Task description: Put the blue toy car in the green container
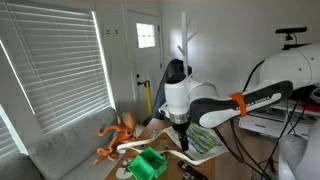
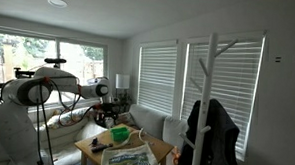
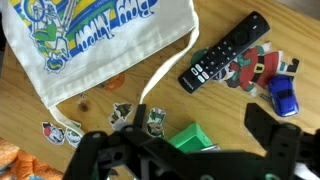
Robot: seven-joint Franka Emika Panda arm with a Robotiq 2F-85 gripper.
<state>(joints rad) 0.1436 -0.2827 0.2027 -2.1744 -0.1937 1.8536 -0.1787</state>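
Wrist view shows the wooden bench from above, with the gripper coming in from the lower edge. Its two dark fingers stand wide apart and there is nothing between them. The blue toy car lies on the bench at the right side, not touched by the gripper. It is just beside a small flat red and white figure, and near the upper end of a black remote control that lies slanted. The green container is under the gripper, partly hidden by it, and well apart from the car. I cannot see if something lies inside. A white cloth bag with a colourful print covers the upper left part, and one of its straps runs down toward the container. Some small stickers are scattered below the bag. At the lower left corner a piece of the orange octopus toy is seen.

In an exterior view the gripper hangs above the bench, with the green container below and in front of it and the octopus toy beside. The car is hard to find only in the first exterior view.
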